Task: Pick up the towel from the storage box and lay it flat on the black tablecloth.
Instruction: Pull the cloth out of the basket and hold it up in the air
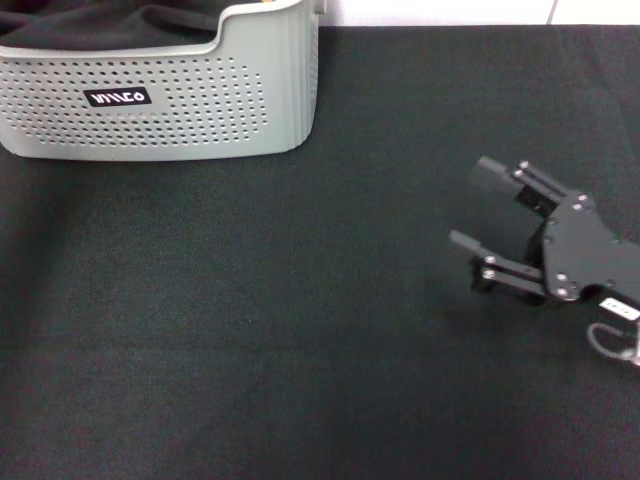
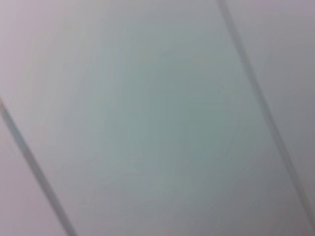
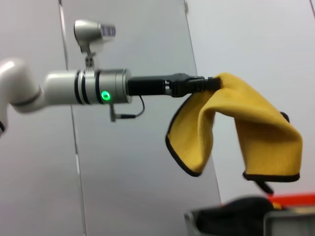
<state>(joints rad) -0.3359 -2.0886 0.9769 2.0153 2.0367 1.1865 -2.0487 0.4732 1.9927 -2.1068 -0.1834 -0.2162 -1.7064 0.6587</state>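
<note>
One towel [image 3: 256, 132] hangs in the air, pinched by your left gripper [image 3: 209, 83] high above one storage box [image 1: 160, 100]. Dark fabric [image 1: 110, 25] fills the box. Your right gripper [image 1: 478, 218] hovers over the black tablecloth [image 1: 250, 320], its two fingers spread apart and holding nothing

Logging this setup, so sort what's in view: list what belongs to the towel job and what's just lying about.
Job:
- towel, hanging from the shut left hand
- storage box
- black tablecloth
- right hand, open above the tablecloth

Just there:
- dark grey fabric in the storage box
</note>
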